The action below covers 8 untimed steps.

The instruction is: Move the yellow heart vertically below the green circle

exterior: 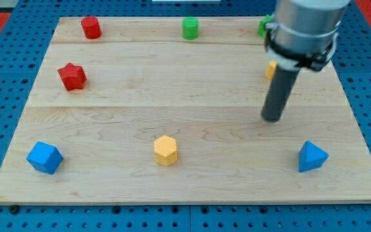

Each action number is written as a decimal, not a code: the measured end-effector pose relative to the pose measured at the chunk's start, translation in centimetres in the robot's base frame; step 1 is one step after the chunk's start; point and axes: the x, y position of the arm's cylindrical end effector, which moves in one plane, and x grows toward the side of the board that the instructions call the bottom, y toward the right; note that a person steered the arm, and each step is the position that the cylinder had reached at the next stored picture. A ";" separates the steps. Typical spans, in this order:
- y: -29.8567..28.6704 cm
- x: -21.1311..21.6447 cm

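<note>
The green circle (190, 28) stands near the board's top edge, middle. A yellow block (270, 69), mostly hidden behind my rod, sits at the right; its shape cannot be made out. My tip (272, 118) rests on the board just below that yellow block, well to the right of and below the green circle. Another green block (263, 26) peeks out at the top right, mostly hidden by the arm.
A red cylinder-like block (91, 28) is at top left, a red star (72, 76) below it. A blue cube (44, 157) is at bottom left, a yellow hexagon (165, 150) at bottom middle, a blue triangle (312, 156) at bottom right.
</note>
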 end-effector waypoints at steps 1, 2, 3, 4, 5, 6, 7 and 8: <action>5.8 -6.3; 4.8 -11.4; -0.3 -11.1; -0.2 -11.1; 2.3 -11.0; 2.3 -9.5; 0.0 -8.4; -7.0 -9.7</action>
